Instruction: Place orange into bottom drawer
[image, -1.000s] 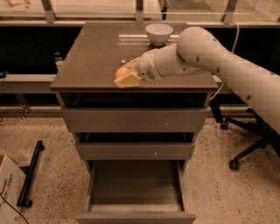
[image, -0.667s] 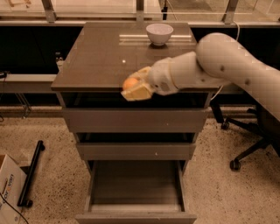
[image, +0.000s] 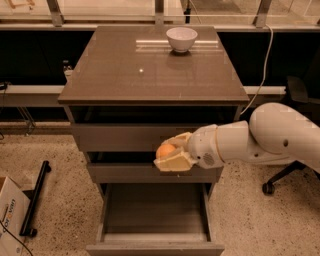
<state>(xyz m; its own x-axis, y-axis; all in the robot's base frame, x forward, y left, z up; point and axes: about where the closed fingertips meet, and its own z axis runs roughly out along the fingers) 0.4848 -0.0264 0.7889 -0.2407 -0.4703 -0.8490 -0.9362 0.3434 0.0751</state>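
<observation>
Before the cabinet (image: 125, 138) front, tool (image: 169, 156) pinches orange (image: 165, 150) above the pulled-out bottom drawer (image: 155, 212).

The gripper (image: 170, 156) has dropped from the cabinet top's front edge to the middle drawer front, carrying the orange (image: 165, 150) clamped in it; the bottom drawer (image: 155, 241) lies open below it.

One cabinet (image: 125, 75) with three drawers: two upper, one bottom drawer (image: 155, 215). One orange (image: 165, 150), clasped in one gripper (image: 172, 154) before the middle drawer (image: 120, 173). One white bowl (image: 181, 39). One cardboard box (image: 9, 220). One office chair (image: 281, 179).
</observation>
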